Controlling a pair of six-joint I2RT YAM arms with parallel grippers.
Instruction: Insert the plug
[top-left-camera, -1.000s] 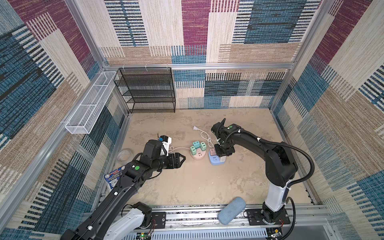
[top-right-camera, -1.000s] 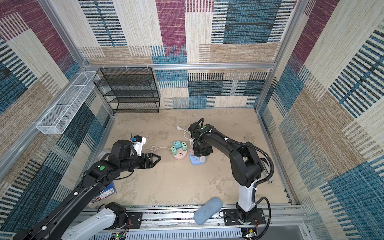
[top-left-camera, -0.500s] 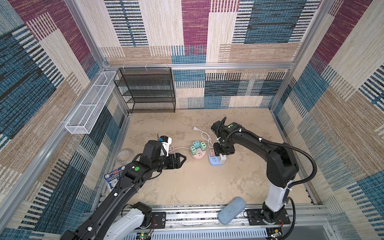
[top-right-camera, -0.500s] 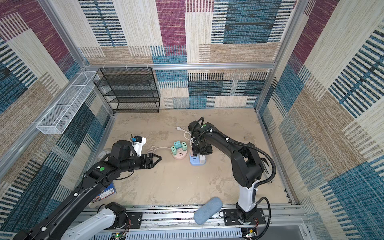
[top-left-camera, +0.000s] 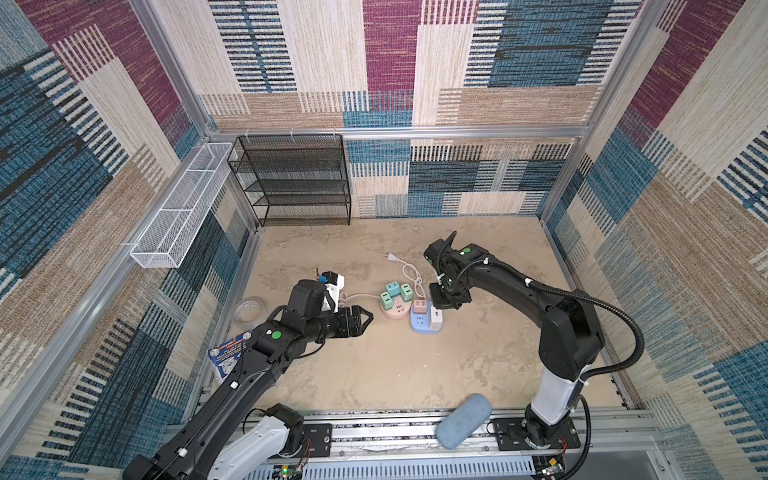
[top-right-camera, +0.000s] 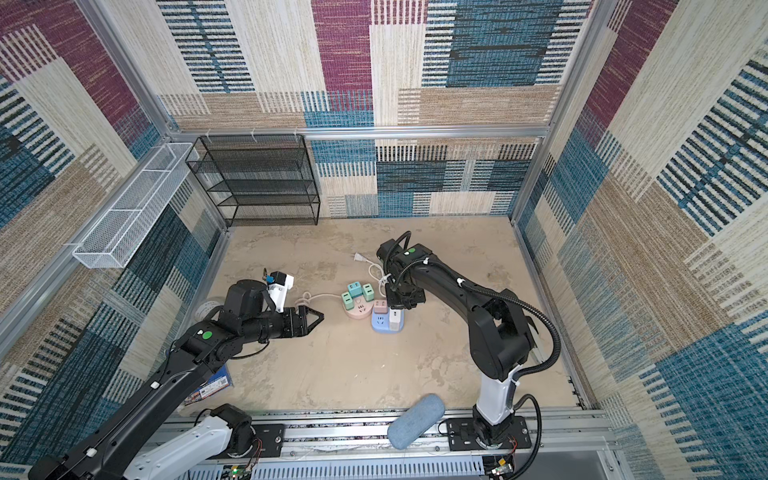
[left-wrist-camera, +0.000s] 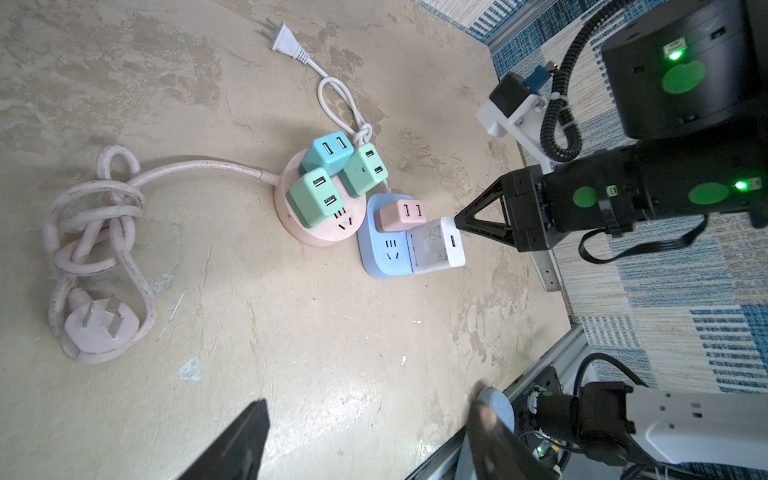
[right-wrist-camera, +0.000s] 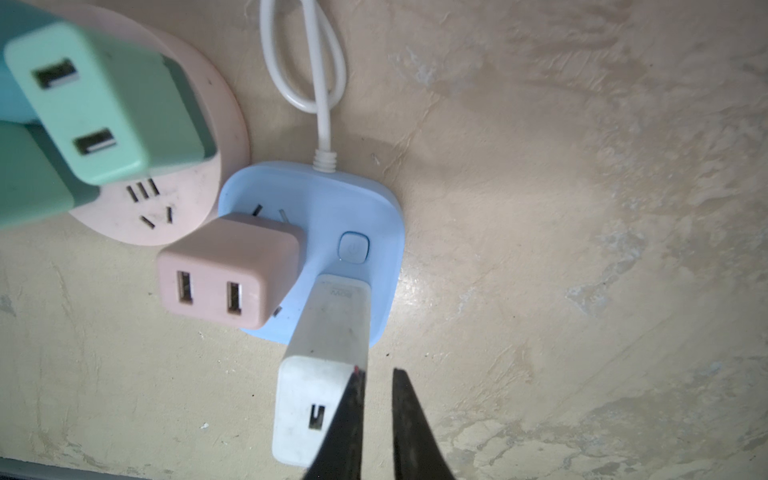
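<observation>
Mid-worktop, blue power strip: white plug standing in its right side, just beside pink adapter. My right end effector: closed, holding nothing, tips at the plug's top edge. My left end effector: open, empty, hovering left of round pink socket.

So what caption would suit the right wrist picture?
Shut right hand at the top of a white charger standing on a blue socket block.
</observation>
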